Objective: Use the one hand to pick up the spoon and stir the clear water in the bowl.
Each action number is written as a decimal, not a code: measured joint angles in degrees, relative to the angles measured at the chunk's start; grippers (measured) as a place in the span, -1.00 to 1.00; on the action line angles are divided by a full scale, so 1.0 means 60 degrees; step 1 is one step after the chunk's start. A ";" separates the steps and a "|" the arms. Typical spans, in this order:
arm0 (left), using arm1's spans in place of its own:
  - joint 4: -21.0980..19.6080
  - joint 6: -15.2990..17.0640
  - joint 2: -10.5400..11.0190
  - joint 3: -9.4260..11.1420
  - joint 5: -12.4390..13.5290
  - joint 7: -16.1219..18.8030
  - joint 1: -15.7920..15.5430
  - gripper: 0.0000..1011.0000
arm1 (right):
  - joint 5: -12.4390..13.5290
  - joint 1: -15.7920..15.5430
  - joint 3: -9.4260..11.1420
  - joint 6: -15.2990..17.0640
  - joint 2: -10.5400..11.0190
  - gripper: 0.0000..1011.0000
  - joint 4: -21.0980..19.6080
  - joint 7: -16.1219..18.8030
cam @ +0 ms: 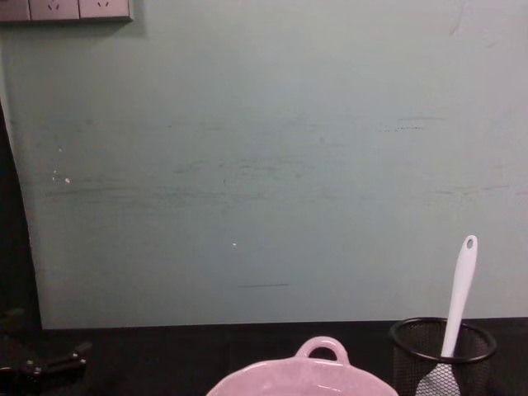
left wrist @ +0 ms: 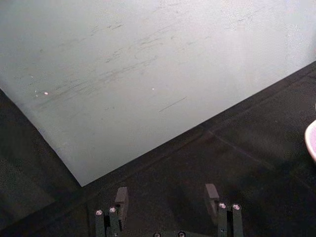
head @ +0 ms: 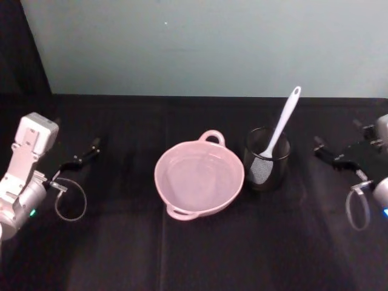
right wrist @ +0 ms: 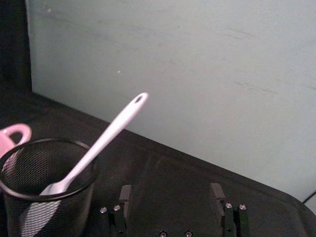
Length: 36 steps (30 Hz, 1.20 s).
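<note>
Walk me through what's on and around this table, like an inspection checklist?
Surface: black table, flat.
Job's things: pink bowl at the centre, holding clear water; white spoon leaning in a black mesh cup just right of the bowl, handle end up.
Clutter: nothing seen.
Grippers: left gripper open, at the table's left side; right gripper open, at the right side near the cup; both hold nothing.
Cables: left cable loop and right cable loop, one at each wrist.
Surroundings: pale green wall behind the table; sockets at its upper left.
</note>
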 joint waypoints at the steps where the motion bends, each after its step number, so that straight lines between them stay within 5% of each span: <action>1: 0.0000 0.0000 0.0000 0.0000 0.0000 0.0000 0.0000 1.00 | 0.0000 0.0000 0.0000 0.0000 0.0000 0.98 0.0000 0.0000; 9: 0.0000 0.0000 0.0000 0.0001 0.0000 0.0000 0.0000 1.00 | 0.2559 -0.0451 0.1295 0.0918 0.0194 0.98 -0.0726 0.1588; 14: 0.0000 0.0000 0.0000 0.0001 0.0000 0.0000 0.0000 1.00 | 0.4177 -0.0004 0.1603 0.2180 -0.0102 0.98 -0.0512 0.2887; 20: 0.0000 0.0000 0.0000 0.0000 0.0000 0.0000 0.0000 1.00 | 0.5553 0.0963 0.1426 0.3399 -0.0557 0.98 0.0396 0.3747; 28: 0.0000 0.0001 0.0000 0.0000 0.0000 0.0000 0.0000 1.00 | 0.6144 0.2144 0.0923 0.4059 -0.1074 0.98 0.1784 0.4164; 36: 0.0000 0.0000 0.0000 0.0000 0.0000 0.0000 -0.0001 1.00 | 0.6167 0.3123 0.0317 0.4061 -0.1461 0.98 0.2933 0.4558</action>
